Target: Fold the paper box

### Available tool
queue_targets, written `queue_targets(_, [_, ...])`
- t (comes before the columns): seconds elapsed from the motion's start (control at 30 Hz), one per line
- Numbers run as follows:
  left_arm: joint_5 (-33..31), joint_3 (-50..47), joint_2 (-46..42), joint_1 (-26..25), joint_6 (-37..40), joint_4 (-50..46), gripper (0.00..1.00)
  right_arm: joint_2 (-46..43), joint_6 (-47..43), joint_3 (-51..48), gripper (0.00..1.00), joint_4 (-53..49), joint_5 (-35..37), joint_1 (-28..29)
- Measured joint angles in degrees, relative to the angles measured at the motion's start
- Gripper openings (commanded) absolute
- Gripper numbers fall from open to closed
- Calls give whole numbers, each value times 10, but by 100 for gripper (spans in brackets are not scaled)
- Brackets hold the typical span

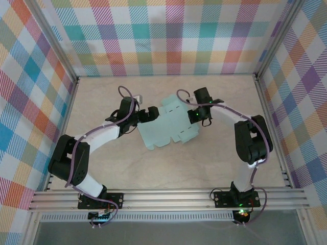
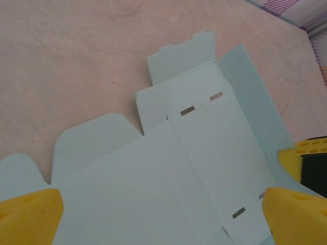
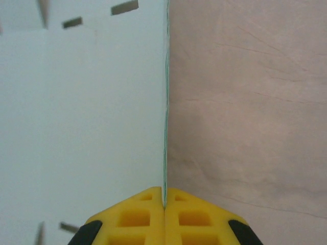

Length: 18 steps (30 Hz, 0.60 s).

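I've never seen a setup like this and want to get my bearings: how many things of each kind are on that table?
Paper box, a flat mint-green sheet: 1
Robot grippers: 2, the left gripper open above the sheet, the right gripper shut on its edge
Total: 3

The paper box (image 2: 194, 168) — cut off by the left-wrist view's lower edge.

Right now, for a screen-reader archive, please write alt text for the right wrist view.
The right gripper is shut on an edge of the pale mint paper box, seen as a thin line up the middle; its slotted face lies left, tan table right.
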Motion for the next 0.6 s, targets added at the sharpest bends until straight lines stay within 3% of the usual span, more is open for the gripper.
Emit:
queue_targets(0.37, [-19, -32, -21, 24, -34, 2, 100, 41, -150, -42, 0, 136, 338, 97])
queue_targets(0.6, [-19, -37, -24, 26, -36, 2, 100, 89, -179, -44, 0, 175, 450, 130])
